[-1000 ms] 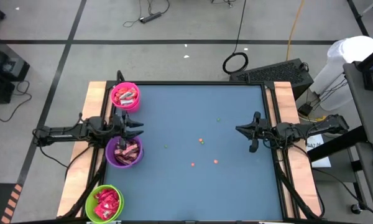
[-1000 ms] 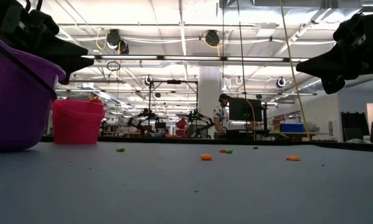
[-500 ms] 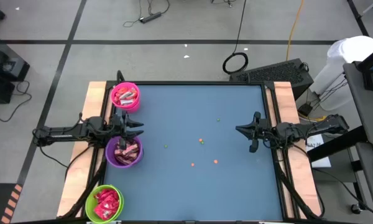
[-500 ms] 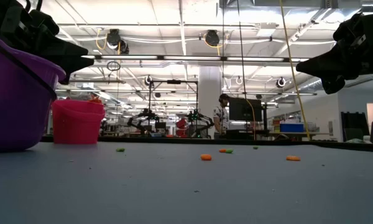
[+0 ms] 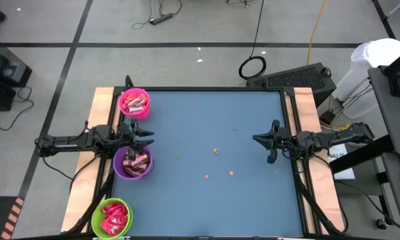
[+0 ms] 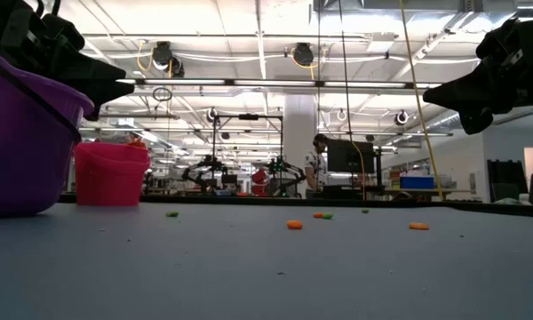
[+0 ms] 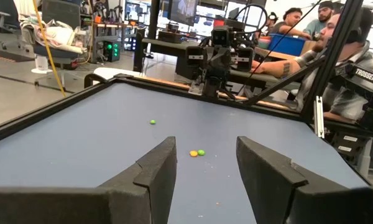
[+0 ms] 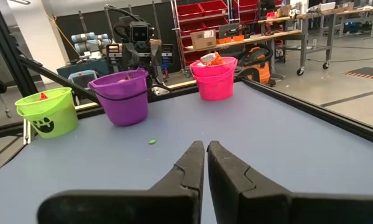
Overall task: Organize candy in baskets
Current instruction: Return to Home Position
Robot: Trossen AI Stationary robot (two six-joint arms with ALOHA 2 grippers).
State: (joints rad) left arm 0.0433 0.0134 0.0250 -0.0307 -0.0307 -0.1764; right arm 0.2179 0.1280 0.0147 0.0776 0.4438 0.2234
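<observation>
Three baskets down the table's (image 5: 253,193) left edge: pink basket (image 5: 134,90), purple basket (image 5: 117,167), lime green basket (image 5: 95,215). Logged candy (image 5: 137,161) inside all three. Found left gripper (image 5: 149,136) released, fingers apart, above the gap between pink basket and purple basket. Found right gripper (image 5: 256,139) clenched on nothing, near the table's right edge. Noted orange and green specks (image 5: 215,151) mid-table.

Three baskets — pink (image 8: 215,81), purple (image 8: 121,102), green (image 8: 46,115) — two arms (image 5: 73,141), about six specks (image 5: 231,173).
</observation>
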